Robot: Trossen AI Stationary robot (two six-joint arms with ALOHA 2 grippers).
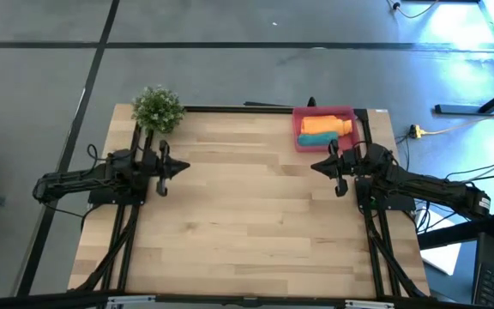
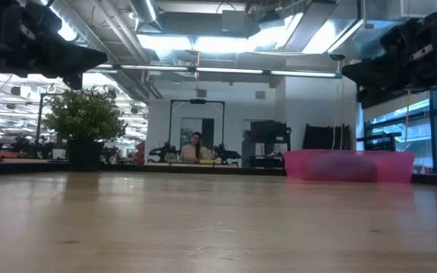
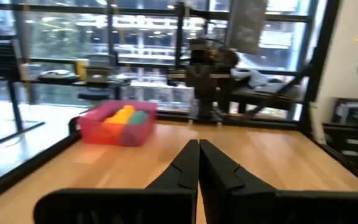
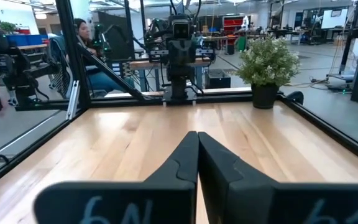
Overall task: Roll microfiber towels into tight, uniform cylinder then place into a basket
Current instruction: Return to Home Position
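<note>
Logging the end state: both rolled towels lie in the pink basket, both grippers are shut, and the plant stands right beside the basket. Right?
No. The high view shows the plant at the far left corner, apart from the basket at the far right. The rest holds: orange towel and teal towel lie in the basket; left gripper and right gripper are shut.

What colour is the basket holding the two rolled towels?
The basket is pinkish-red; the left wrist view shows it best.

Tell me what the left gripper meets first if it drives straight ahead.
Probably the right gripper, facing the left gripper across the table; the basket sits off that line.
</note>
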